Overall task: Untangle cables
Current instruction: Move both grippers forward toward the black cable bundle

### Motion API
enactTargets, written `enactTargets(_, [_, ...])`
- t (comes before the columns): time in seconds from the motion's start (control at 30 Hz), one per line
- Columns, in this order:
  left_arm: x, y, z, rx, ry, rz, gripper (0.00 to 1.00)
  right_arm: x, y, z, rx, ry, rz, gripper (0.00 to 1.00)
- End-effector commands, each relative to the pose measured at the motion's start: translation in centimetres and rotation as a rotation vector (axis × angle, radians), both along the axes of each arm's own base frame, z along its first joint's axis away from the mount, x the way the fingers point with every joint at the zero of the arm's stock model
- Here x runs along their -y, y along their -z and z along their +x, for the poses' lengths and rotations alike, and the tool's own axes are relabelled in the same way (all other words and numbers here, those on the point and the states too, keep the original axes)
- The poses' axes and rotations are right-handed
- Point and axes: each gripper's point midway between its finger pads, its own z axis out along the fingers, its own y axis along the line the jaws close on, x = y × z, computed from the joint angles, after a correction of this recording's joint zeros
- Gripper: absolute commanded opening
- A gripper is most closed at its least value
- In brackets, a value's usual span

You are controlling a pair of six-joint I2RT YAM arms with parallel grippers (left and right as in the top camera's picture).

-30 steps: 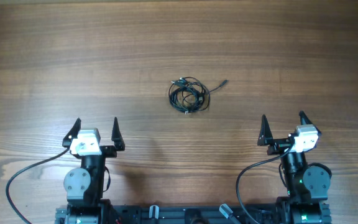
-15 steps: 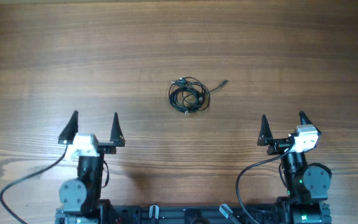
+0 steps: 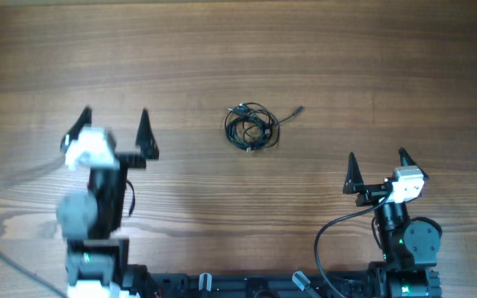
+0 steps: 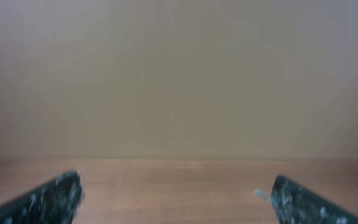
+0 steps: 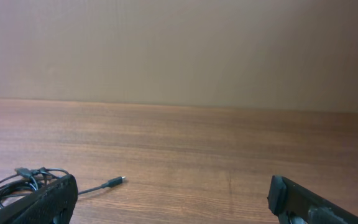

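Overhead: the cables [image 3: 251, 127] lie in one small bunched knot on the table [image 3: 387, 50], ahead of the right claw and in the gap between the two claws; a loose plug end [image 3: 299, 108] trails out of the knot on the right claw's side. The left claw [image 3: 115, 114] is spread wide and empty, with the knot well apart to its right, about level with its tips; the right claw [image 3: 378, 155] is also wide and empty, with the knot ahead and to its left. My worry is that the wires are thin and flat on the wood; a wide claw could close on bare table, or take the whole bunch and drag it; a pull on one strand with nothing pinning the rest would likely tighten the knot. The left arm is stretched forward from its base, its outline blurred; the right arm is folded back near its base, wrist pointing straight ahead.

Left wrist: the fingers [image 4: 48, 199] stand far apart over bare wood, with a plain wall [image 4: 179, 74] beyond; no cables show, so this claw would approach unsighted; the picture is soft.

Right wrist: the fingers [image 5: 303, 199] are wide with nothing between them; the knot sits just beyond the left finger, partly hidden by it; the plug end lies ahead, nearer that finger.
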Motion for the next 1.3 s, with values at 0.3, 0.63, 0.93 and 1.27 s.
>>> enactTargets(0.3, [10.2,-0.4,-1.9,-0.334,0.656,-0.062,1.00,0.2,-0.2,0.0,0.007,0.010,0.012,1.00])
enactTargets(0.63, [14.6,3.1,-10.1,-0.755,1.035,-0.449,1.00,0.2,-0.2,0.0,0.007,0.010,0.013,1.00])
enactTargets(0.93, [11.0,2.7,-2.4,-0.772,0.617,-0.569,1.00,0.2,-0.2,0.0,0.007,0.010,0.013,1.00])
enactTargets(1.27, [10.2,12.7,3.1,-1.267,0.259,-0.733,1.00,0.2,-0.2,0.0,0.007,0.010,0.013,1.00])
